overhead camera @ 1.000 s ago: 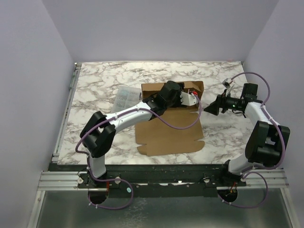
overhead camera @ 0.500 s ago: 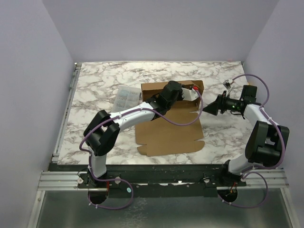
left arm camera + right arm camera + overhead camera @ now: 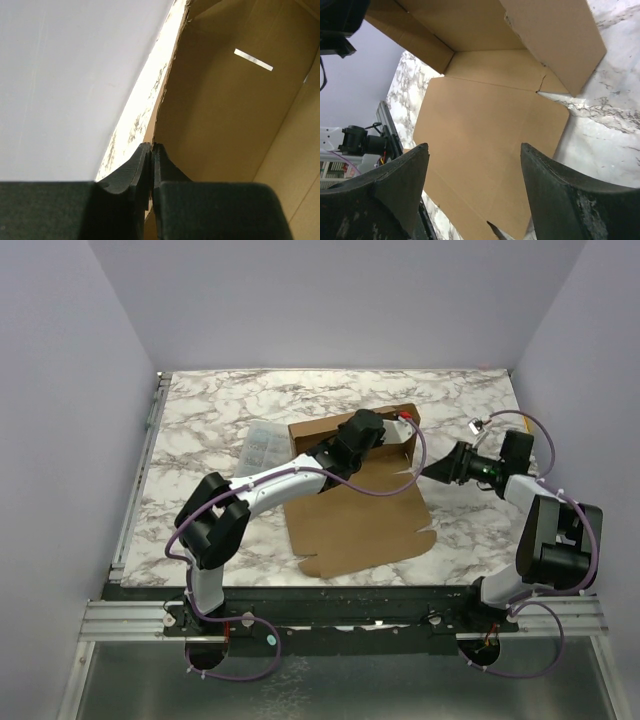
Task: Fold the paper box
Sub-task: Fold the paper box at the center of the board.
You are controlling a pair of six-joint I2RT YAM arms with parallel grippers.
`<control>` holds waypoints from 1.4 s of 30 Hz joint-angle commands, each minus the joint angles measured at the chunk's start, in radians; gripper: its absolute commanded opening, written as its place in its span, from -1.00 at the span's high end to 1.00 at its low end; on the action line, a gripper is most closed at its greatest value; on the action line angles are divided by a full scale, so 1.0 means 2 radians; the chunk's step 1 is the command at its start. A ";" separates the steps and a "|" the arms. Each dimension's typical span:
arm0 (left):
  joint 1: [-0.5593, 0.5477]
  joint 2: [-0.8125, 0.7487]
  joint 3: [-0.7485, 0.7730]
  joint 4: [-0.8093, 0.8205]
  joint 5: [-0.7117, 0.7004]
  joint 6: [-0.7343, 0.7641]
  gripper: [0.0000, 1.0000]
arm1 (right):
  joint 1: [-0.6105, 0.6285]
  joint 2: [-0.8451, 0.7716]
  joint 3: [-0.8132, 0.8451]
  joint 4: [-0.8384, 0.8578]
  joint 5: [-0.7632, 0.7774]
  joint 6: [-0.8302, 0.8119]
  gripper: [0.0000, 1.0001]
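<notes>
The paper box (image 3: 360, 515) is a brown cardboard sheet lying on the marble table, with its far wall folded up. My left gripper (image 3: 398, 432) is near the middle of that raised wall. In the left wrist view it (image 3: 151, 147) is shut on the thin edge of the cardboard (image 3: 225, 115). My right gripper (image 3: 432, 471) hovers just off the box's right edge. It (image 3: 474, 146) stands open with nothing between its fingers, facing the flat panel (image 3: 485, 115) and a raised side flap (image 3: 555, 40).
A small clear plastic compartment case (image 3: 262, 445) lies left of the box's far wall. The marble table (image 3: 220, 400) is walled in by lilac panels. The left arm's link (image 3: 290, 475) crosses the box's left part.
My left gripper has shut on the box's far wall and pulled it; the whole sheet has turned slightly on the table. The right gripper has edged left, still open.
</notes>
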 commanded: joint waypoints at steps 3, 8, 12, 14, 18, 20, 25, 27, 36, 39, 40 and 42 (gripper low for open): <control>-0.002 0.001 0.033 -0.047 -0.029 -0.060 0.89 | 0.065 -0.007 -0.007 0.059 0.089 0.065 -0.54; -0.001 -0.002 0.038 -0.060 -0.037 -0.071 0.89 | 0.099 0.003 -0.004 0.072 0.190 0.105 -0.52; -0.001 -0.007 0.039 -0.063 -0.036 -0.084 0.89 | 0.125 0.014 0.000 0.114 0.230 0.112 -0.52; -0.001 -0.005 0.042 -0.063 -0.039 -0.086 0.89 | 0.147 0.026 0.009 0.131 0.252 0.107 -0.52; 0.000 0.000 0.045 -0.064 -0.039 -0.091 0.89 | 0.189 0.048 0.022 0.145 0.284 0.098 -0.51; 0.001 0.002 0.045 -0.064 -0.037 -0.095 0.89 | 0.200 0.049 0.015 0.161 0.318 0.092 -0.52; 0.003 -0.005 0.044 -0.066 -0.030 -0.106 0.90 | 0.200 0.058 0.009 0.183 0.385 0.084 -0.57; 0.005 -0.009 0.043 -0.066 -0.027 -0.115 0.90 | 0.201 0.058 -0.002 0.208 0.386 0.088 -0.57; 0.009 -0.014 0.044 -0.066 -0.017 -0.145 0.91 | 0.201 0.078 -0.006 0.232 0.410 0.106 -0.60; 0.009 -0.009 0.046 -0.067 -0.011 -0.150 0.91 | 0.201 0.087 0.001 0.227 0.429 0.102 -0.65; 0.009 -0.008 0.046 -0.068 -0.009 -0.152 0.91 | 0.201 0.089 0.003 0.226 0.434 0.103 -0.67; 0.010 -0.006 0.044 -0.068 -0.008 -0.154 0.91 | 0.201 0.094 0.006 0.224 0.440 0.100 -0.68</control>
